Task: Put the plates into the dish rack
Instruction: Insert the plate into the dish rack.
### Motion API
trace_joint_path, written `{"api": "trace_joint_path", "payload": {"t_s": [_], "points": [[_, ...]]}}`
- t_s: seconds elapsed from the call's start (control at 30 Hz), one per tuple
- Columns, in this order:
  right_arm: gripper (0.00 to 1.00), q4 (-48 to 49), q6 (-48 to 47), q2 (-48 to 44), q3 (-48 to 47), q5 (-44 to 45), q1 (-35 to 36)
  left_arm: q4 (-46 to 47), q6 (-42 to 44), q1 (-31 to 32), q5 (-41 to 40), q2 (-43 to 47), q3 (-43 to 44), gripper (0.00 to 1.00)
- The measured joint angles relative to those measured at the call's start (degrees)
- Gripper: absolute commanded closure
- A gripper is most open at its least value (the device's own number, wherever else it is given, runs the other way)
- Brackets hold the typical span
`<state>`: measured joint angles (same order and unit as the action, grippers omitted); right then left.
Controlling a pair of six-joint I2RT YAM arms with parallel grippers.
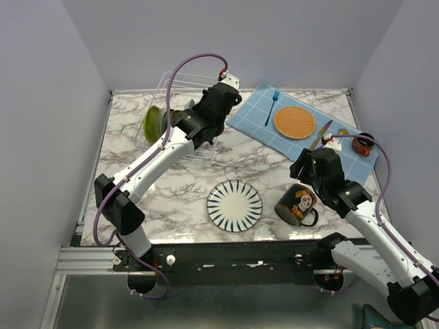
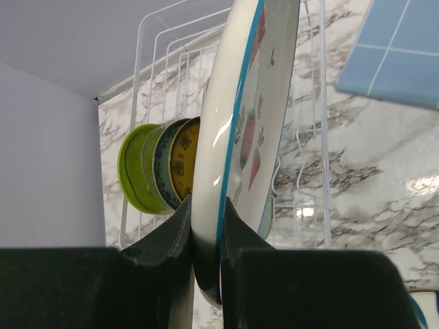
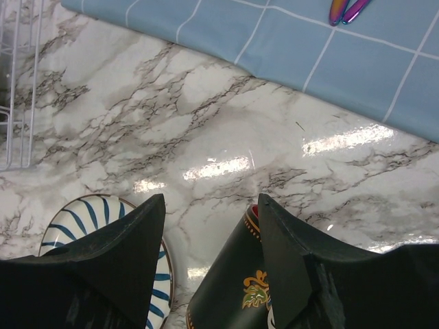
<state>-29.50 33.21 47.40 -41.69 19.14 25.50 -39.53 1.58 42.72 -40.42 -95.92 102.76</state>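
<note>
Left fingers (image 2: 168, 240) fill the bottom of the left wrist view, clamped on the lower rim of the watermelon plate (image 2: 243, 103), 1 finger on each face. Plate stands on edge, nearly upright, leaning slightly right at the top, with the watermelon-slice face turned to the right finger and the plain white back to the left one. Its lowest edge is hidden behind the fingers, so cannot tell if it sits in a slot. Dish rack (image 2: 322, 137) is right behind the plate, white wires showing on both sides of it. 3 plates already stand on edge in the rack, packed close: green plate (image 2: 130, 171) outermost, then teal-patterned plate (image 2: 159, 171), then yellow plate (image 2: 184, 161) nearest the held one, apart from it. In the top view the left arm reaches over the rack's right end. Striped plate (image 1: 234, 205) lies flat on the table (image 1: 171, 199), near the front edge, between the 2 arms and well apart from the rack. Right fingers (image 3: 123, 260) are apart, holding nothing, above the black mug (image 3: 233, 288), whose rim shows in the gap close to the right-hand finger; contact cannot be told. Blue cloth (image 1: 250, 120) at the back right carries the orange mat (image 1: 294, 122) and blue fork (image 1: 271, 106).
</note>
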Motion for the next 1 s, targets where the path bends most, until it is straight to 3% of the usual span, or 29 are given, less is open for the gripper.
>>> {"api": "trace_joint_path", "payload": {"t_s": [0.5, 1.0], "points": [[0.35, 1.1, 0.1, 2.2, 0.4, -0.8, 0.0, -1.4, 2.2, 0.0, -4.8, -6.7, -1.1, 1.00], [0.35, 1.2, 0.0, 2.7, 0.8, -0.9, 0.0, -11.5, -6.9, -1.9, -3.9, -12.4, 5.8, 1.00]]}}
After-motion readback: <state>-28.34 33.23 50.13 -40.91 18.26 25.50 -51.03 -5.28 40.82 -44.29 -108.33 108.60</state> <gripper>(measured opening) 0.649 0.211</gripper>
